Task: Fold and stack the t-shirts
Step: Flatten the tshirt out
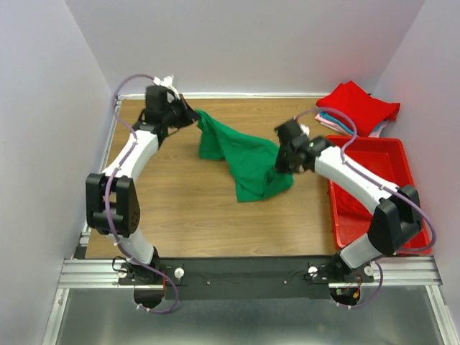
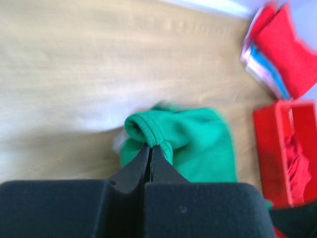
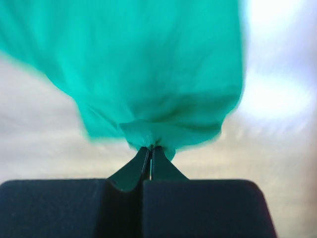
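A bright green t-shirt hangs stretched between both arms above the wooden table. My left gripper is shut on its far left end; in the left wrist view my left gripper pinches a ribbed hem of the green t-shirt. My right gripper is shut on the shirt's right side, where cloth sags down toward the table. In the right wrist view my right gripper grips a bunched fold of the green t-shirt. A stack of folded t-shirts, red on top with pink and light blue below, lies at the far right.
A red plastic bin stands on the right side of the table under my right arm; red cloth lies inside it. White walls close in the left, back and right. The table's front edge meets a metal rail.
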{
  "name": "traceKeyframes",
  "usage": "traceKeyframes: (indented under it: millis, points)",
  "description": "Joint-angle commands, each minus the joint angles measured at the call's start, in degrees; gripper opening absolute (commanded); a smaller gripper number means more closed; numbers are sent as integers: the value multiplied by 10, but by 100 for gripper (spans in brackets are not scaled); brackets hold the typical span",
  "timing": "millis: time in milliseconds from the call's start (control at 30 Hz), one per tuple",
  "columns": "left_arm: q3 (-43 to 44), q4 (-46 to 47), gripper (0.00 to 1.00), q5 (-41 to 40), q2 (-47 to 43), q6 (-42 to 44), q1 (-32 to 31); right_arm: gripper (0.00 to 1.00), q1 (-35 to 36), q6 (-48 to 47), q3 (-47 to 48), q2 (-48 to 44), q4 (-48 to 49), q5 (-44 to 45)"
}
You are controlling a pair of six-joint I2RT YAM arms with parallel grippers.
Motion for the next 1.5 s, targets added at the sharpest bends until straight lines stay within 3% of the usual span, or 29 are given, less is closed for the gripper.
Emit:
traceKeyframes:
  millis: [0, 233, 467, 633, 833, 967, 1033, 1133, 1267, 1467]
  points:
    - [82, -74, 0, 5, -57, 56, 25, 1, -57, -102, 142, 27, -16, 36]
    - [185, -144, 0, 16, -113, 78, 121, 1, -134, -162, 382, 59, -89, 77]
    - [215, -158, 0, 38, -184, 103, 185, 1, -137, -184, 461, 5, -112, 102]
    - [194, -178, 0, 35, -245, 119, 193, 1, -136, -195, 423, -61, -117, 105]
    - [37, -155, 0, 30, -228, 113, 193, 1, -137, -167, 294, -90, -111, 118]
    - [-13, -127, 17, 38, -149, 130, 193, 1, -136, -146, 202, -72, -84, 105]
    - [-46, -104, 31, 22, -91, 142, 193, 1, -137, -138, 172, -51, -63, 99]
    - [-39, -135, 41, -14, -40, 172, 192, 1, -137, -131, 144, -28, -46, 85]
    - [-96, -144, 43, -53, -69, 178, 186, 1, -136, -128, 135, 2, -37, 77]
    - [-189, -173, 43, -70, -150, 145, 120, 1, -137, -123, 127, 26, -30, 72]
